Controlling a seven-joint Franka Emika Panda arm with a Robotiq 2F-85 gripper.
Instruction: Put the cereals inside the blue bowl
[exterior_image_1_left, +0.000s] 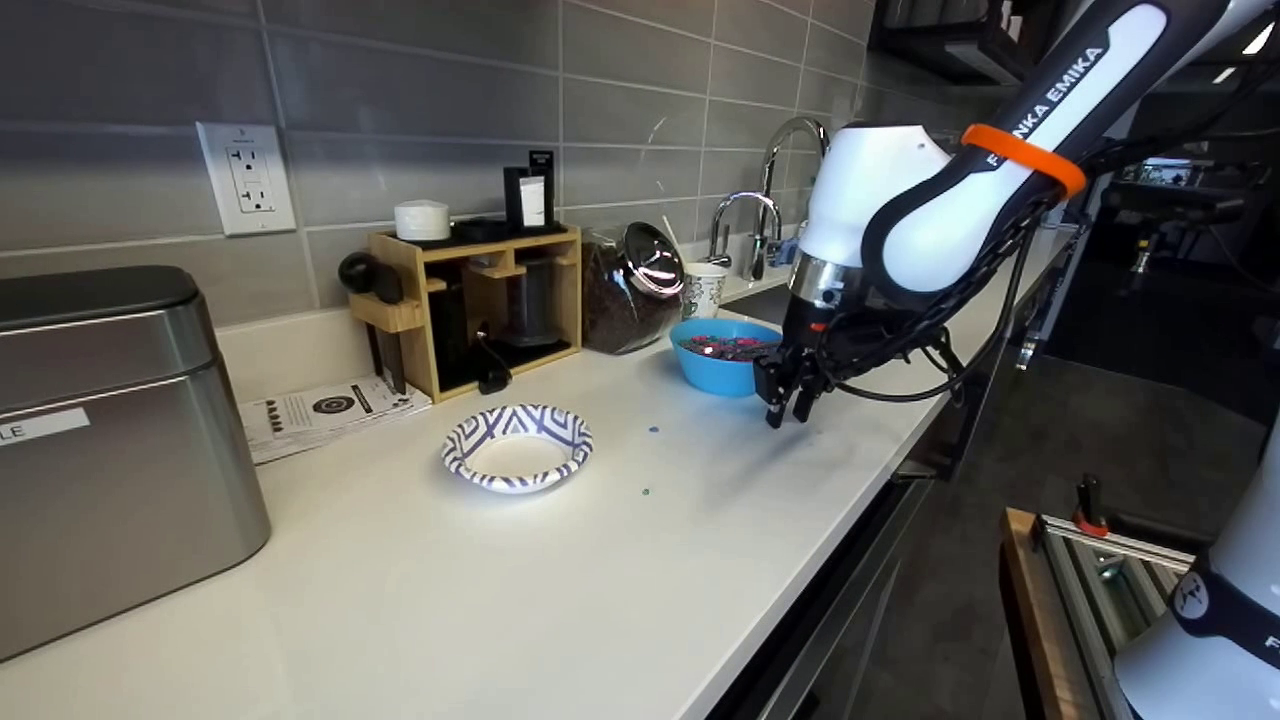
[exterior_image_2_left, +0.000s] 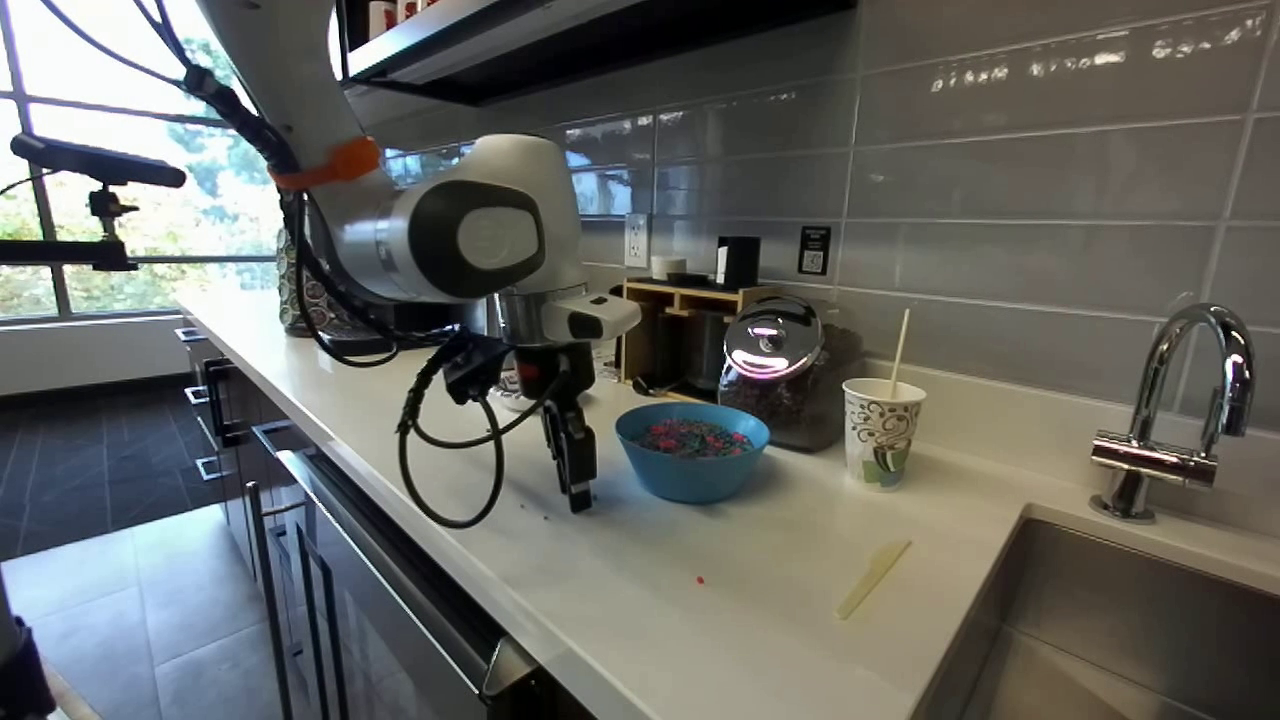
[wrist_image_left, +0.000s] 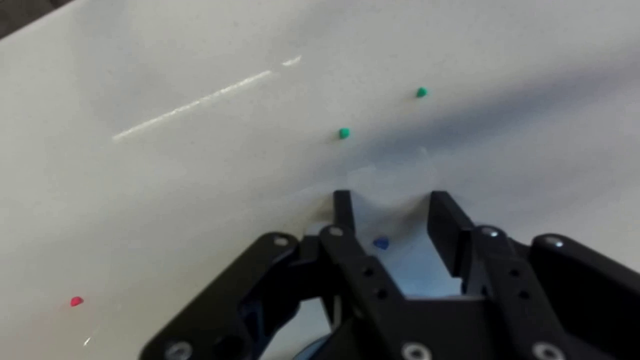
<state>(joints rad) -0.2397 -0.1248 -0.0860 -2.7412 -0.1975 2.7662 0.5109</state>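
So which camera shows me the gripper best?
The wrist view: the gripper shows close up, both fingers plainly apart, with a small blue piece showing through the gap. Both exterior views show it smaller and from the side, near the blue bowl, so that gap is harder to judge.

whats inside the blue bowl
The blue bowl holds many small pieces, some red or pink, others dark or greenish, seen in both exterior views. They hide the bowl's floor, so what lies beneath the top layer, and how deep it goes, cannot be seen.
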